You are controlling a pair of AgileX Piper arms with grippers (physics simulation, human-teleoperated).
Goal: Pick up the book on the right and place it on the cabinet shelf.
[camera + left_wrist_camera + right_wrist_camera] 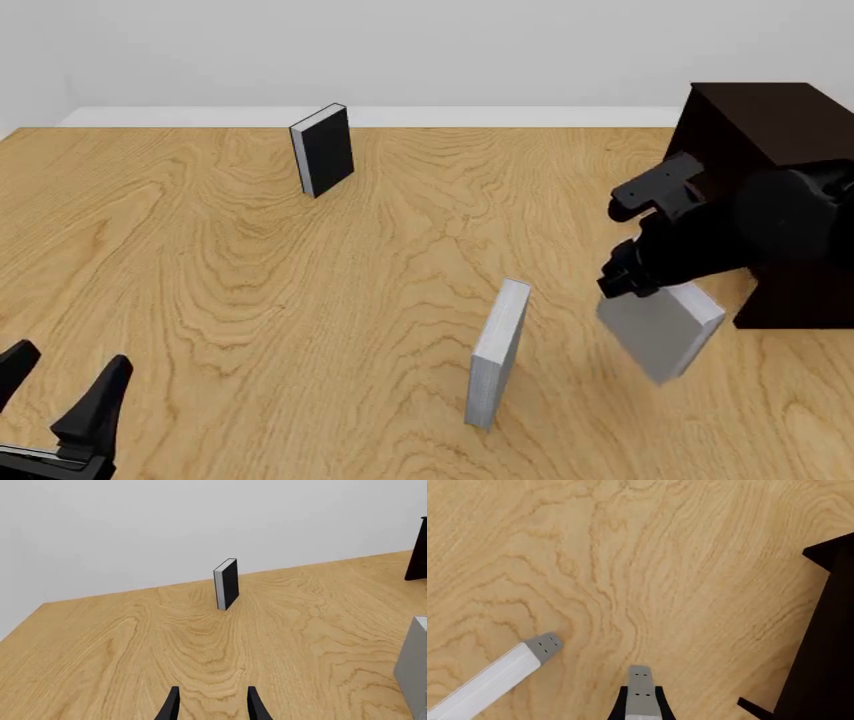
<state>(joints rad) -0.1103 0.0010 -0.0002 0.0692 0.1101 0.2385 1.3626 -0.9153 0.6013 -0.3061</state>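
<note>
Right gripper (627,283) is clamped on the book (662,333), hanging tilted off the table (267,300), at nine o'clock of the dark boxy cabinet (761,130). Risk: a narrow pinch on a smooth, thick grey hardcover; it could swing and clip the cabinet wall. Left gripper (60,390) idles, fingers apart.

Both arms matte black; slim tapered black jaws; bulky rounded right wrist.

You're in a bare simulated test scene: wood-grain table (267,300), blank white wall (467,50), flat rendered surfaces.
</note>
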